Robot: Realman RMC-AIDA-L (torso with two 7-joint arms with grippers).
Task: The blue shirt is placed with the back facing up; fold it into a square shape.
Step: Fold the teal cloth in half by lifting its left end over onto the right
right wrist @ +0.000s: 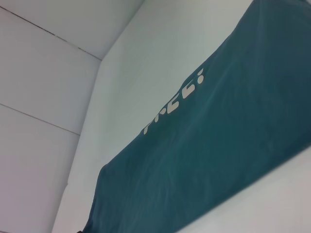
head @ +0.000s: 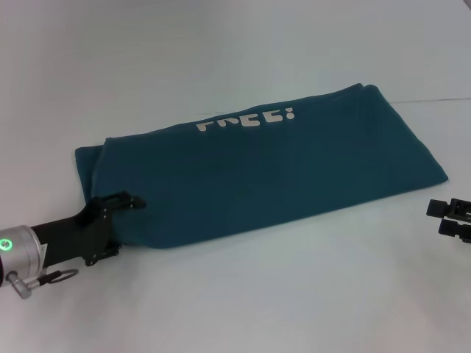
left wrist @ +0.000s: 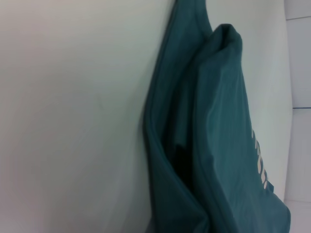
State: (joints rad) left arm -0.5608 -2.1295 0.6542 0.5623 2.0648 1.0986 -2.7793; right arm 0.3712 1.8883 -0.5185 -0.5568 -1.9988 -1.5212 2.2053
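Shirt (head: 280, 176) lies long-folded on tabletop (head: 221, 309), lettering up. Left tool (head: 121, 204) at its near-left corner; grip unclear. Right tool (head: 450, 218) apart, holding nothing. We judge fabric limp; take by corners.

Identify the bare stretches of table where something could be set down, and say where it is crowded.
Bare table lies beyond the blue shirt's far edge, and in front of its near edge between the two arms. It is crowded at the shirt's near-left corner, where the left end effector meets the cloth; the right end effector sits just off the right end.
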